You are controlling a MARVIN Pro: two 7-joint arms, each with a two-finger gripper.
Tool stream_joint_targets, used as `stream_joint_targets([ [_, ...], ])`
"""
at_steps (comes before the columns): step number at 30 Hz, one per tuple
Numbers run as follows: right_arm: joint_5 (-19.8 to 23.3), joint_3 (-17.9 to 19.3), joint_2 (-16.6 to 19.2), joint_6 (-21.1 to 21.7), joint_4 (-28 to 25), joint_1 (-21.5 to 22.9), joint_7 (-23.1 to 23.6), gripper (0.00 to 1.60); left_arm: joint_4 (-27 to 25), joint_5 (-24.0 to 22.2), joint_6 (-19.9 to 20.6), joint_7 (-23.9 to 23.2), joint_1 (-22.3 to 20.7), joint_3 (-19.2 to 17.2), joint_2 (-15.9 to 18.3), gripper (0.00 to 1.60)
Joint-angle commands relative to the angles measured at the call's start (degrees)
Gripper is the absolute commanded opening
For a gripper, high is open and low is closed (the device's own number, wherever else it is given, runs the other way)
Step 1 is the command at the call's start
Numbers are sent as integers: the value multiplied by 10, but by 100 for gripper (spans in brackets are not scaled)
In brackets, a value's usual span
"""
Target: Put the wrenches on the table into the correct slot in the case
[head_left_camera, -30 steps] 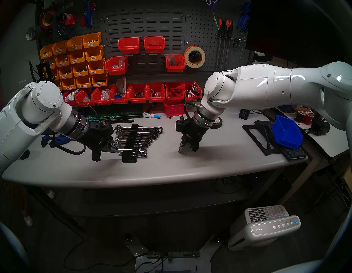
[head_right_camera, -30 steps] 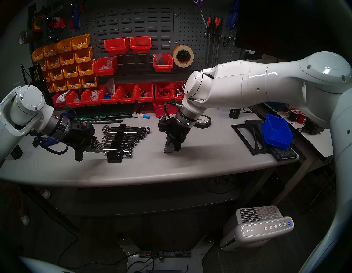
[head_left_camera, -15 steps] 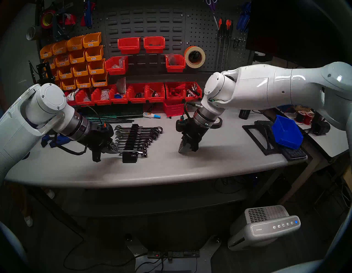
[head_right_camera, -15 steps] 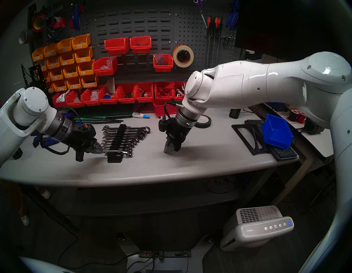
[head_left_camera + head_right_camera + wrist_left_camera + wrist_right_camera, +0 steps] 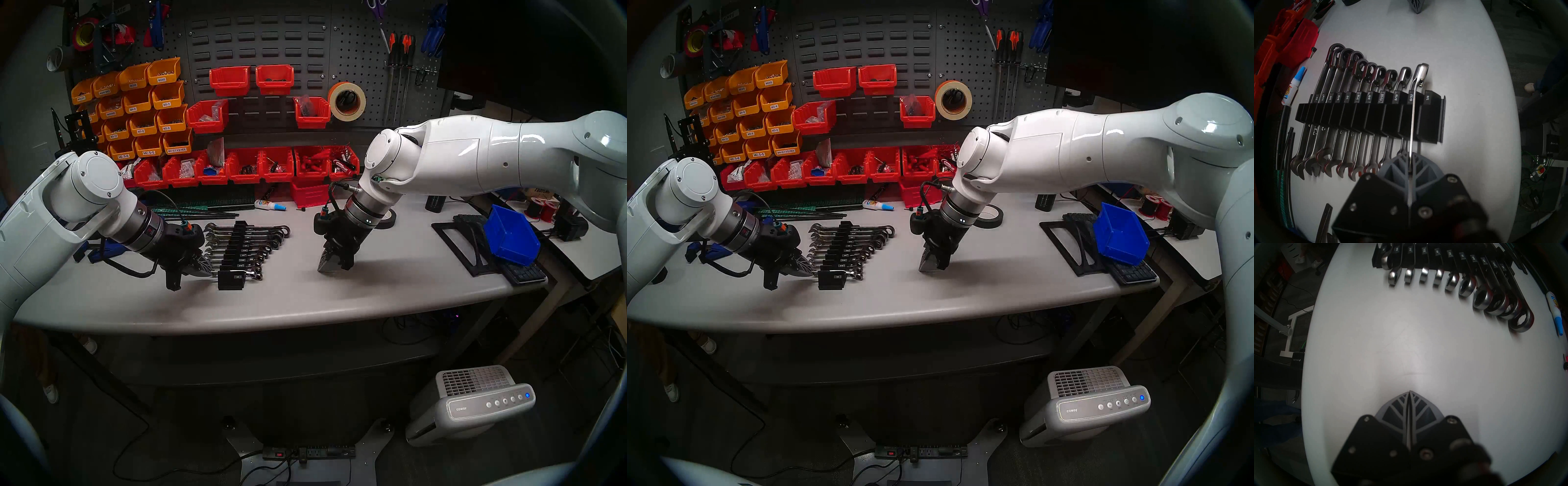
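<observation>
Two hands share our tabletop [image 5: 305,305]. Left of centre in the head views, the left hand [image 5: 207,269] is clamped shut on the thin end of a small chrome wrench [image 5: 1413,108], fingers [image 5: 1400,162] pressed flat on its shank. Our left wrist view shows what the head views cannot: the wrench runs up the middle of the frame across the black wrench rack [image 5: 1430,118], lying along the gap between the labels 9/32 and 1/4, its ring end [image 5: 1422,69] past the rack's far edge. Whether the shank is seated in the notch or just above it we cannot tell. The 1/4 step at the right end of the rack shows no wrench in it here. The other wrenches [image 5: 1342,108] fill the slots toward the left of that frame, largest at 3/4.

In the head views, the right hand [image 5: 330,268] sits right of centre, well apart from the rack, pointing steeply down with its tips near the tabletop. Our right wrist view shows its fingers [image 5: 1398,405] closed together on nothing, bare grey surface ahead, and the rack [image 5: 1464,265] along the top edge seen from the ring ends. A glue bottle [image 5: 1554,310] lies at that frame's right edge.
</observation>
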Motion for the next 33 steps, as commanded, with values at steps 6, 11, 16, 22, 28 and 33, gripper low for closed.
stream_joint_targets([
  [6, -1, -10, 1, 3, -5, -12, -3, 0, 1, 6, 1, -32, -44, -3, -8, 0],
  [11, -1, -11, 4, 5, -8, -11, -5, 0, 15, 10, 3, -48, -58, 10, -15, 0],
  [16, 0, -11, 8, 6, -13, -8, -8, 0, 28, 9, 1, -65, -68, 29, -15, 0],
  [22, 0, -12, 7, 6, -13, -7, -9, 0, 31, -7, 0, -54, -78, 51, -6, 0],
  [28, 1, -12, 7, 6, -13, -7, -9, 0, 30, -4, -3, -64, -93, 64, -5, 0],
  [33, 2, -12, 8, 6, -14, -8, -11, 0, 24, -7, 0, -63, -103, 72, -2, 0],
])
